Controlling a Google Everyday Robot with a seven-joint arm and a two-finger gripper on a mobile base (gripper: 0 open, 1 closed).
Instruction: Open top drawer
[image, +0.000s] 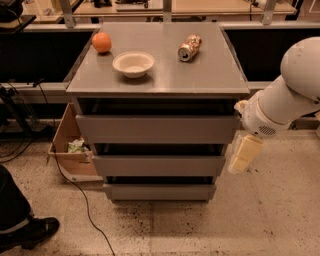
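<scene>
The top drawer (157, 129) is the wide grey flat front just under the cabinet's top; it looks closed, with a dark gap above it. Two smaller grey drawer fronts sit below it (159, 165) (159, 191). My gripper (243, 155) hangs from the white arm (285, 97) just off the cabinet's right side, level with the gap between the top and middle drawers. It holds nothing that I can see and does not touch the drawer.
On the cabinet top (200, 75) are an orange (101, 42), a white bowl (133, 64) and a lying can (189, 47). A cardboard box (70, 150) and cables lie at the left. A person's shoe (30, 232) is at the bottom left.
</scene>
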